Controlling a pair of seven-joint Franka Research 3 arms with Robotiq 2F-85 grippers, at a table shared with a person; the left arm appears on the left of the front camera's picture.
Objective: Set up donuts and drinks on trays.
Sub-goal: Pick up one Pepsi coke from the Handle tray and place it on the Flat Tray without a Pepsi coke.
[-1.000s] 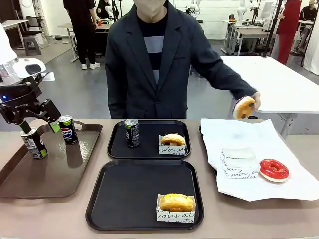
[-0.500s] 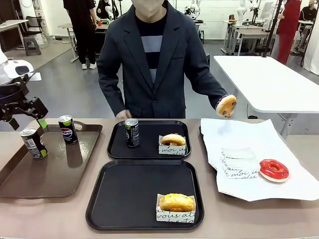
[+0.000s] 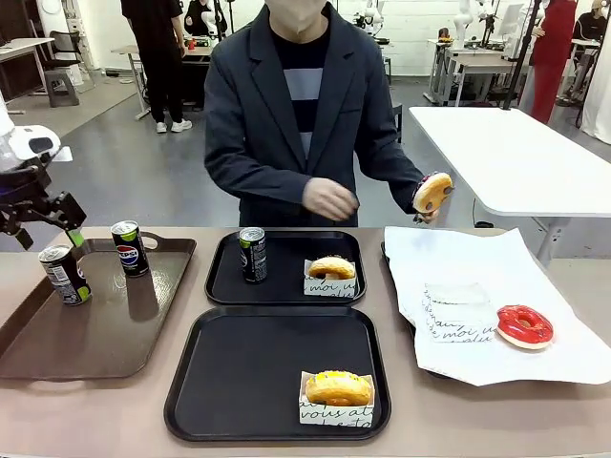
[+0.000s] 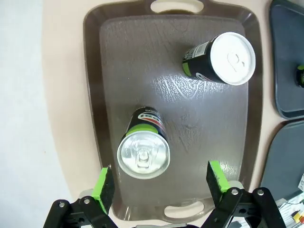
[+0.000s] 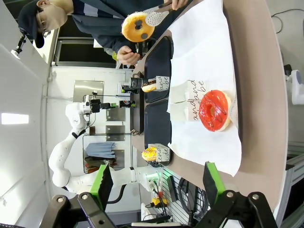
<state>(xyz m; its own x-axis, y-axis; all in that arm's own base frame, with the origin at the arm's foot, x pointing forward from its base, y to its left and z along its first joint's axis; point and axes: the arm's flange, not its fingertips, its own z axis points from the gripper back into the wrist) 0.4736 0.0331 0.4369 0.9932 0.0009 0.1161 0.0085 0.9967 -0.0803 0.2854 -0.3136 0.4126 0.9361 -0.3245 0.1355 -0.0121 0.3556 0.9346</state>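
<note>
Wide and empty, the robot's left hand [image 3: 48,239] hangs over the left end of the brown handled tray [image 3: 95,324] on the tabletop [image 3: 95,420], above a green-banded can [image 3: 65,275]. From my left wrist camera that can sits below, between the two green pads, untouched. A second can [image 3: 129,248] with a blue-and-red logo stands near it on the same tray.

At centre, the far black tray [image 3: 284,286] carries a dark can [image 3: 252,254] and, just beside it, a sleeved donut [image 3: 331,270] with yellow-tan glaze. The near black tray [image 3: 258,372] holds one yellow donut [image 3: 338,389] in its sleeve at the front right corner.

To the right, a sheet of white paper [image 3: 477,258] bears a red-glazed donut [image 3: 524,325] and an empty sleeve [image 3: 458,310]. Across the tabletop a person [image 3: 296,114] holds up a tan donut [image 3: 432,194] above the paper's far edge.

My right wrist camera shows the right hand [image 5: 157,183] spread wide, gripping nothing, well back from the paper
</note>
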